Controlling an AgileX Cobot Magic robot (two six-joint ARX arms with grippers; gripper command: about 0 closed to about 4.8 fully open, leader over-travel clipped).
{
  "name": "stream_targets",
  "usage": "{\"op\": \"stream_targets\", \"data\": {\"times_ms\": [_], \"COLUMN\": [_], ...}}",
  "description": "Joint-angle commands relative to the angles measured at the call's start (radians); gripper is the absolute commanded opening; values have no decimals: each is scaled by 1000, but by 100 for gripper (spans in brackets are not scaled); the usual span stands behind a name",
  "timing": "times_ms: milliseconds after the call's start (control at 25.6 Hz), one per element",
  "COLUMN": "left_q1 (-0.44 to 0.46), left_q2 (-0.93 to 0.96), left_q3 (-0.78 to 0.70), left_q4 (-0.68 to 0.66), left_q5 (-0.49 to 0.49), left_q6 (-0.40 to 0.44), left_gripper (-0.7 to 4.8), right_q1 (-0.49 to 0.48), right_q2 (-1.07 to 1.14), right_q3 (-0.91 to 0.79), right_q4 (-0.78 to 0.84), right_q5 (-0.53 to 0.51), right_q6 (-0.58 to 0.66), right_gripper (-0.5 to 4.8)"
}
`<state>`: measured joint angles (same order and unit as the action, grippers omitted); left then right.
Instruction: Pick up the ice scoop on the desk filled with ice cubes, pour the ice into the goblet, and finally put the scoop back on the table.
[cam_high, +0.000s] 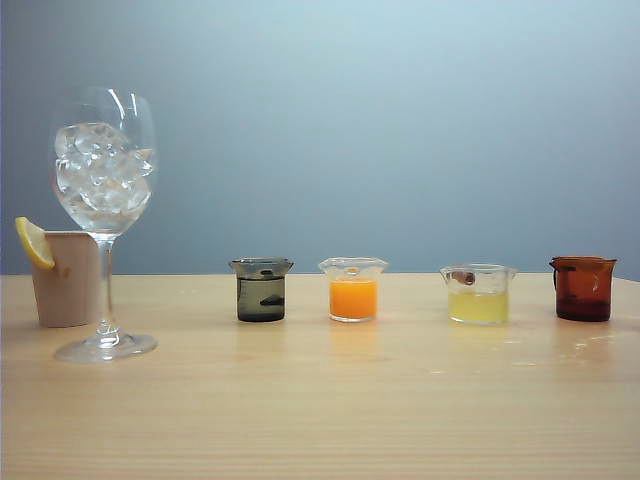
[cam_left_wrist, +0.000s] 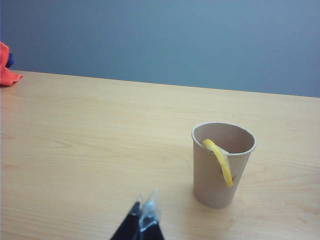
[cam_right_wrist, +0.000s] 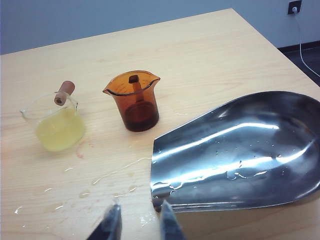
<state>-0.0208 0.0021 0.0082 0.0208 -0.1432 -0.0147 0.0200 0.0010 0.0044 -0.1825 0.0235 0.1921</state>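
Pale wooden table (cam_high: 330, 410) (grey wall (cam_high: 400, 120))

- Ice scoop (cam_right_wrist: 240, 150) near my right gripper (cam_right_wrist: 140, 222): polished metal, mirror-glossy, wet droplets.
- Table (cam_high: 350, 400): pale matt wood grain.
- Goblet (cam_high: 103, 200): clear glossy glass; ice cubes (cam_high: 100, 170) glassy.
- Cup (cam_left_wrist: 220, 165): matt beige paper.

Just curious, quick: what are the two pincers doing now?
Left pincer: shut, empty, near the beige cup.
Right pincer: open, empty, beside the ice scoop.

A staged test bench: bare wooden desk (cam_high: 320, 420), plain grey-blue backdrop (cam_high: 400, 120), row of small glass beakers (cam_high: 353, 289).
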Motion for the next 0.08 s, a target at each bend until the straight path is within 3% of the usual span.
{"op": "stream_targets", "data": {"times_ms": [39, 78], "left_q1": [-1, -1], "left_q2": [0, 0], "left_q3": [3, 2], "left_q4": [11, 11], "left_q5": [-2, -2], "left_q6": [7, 7], "left_gripper": [-3, -3], "right_q1": [0, 0], "right_q2": [0, 0], "right_q3": [-3, -3], "right_q4": [2, 3], "right_q5": [0, 0], "right_q6": [-2, -2], "right_gripper": [104, 104]}}
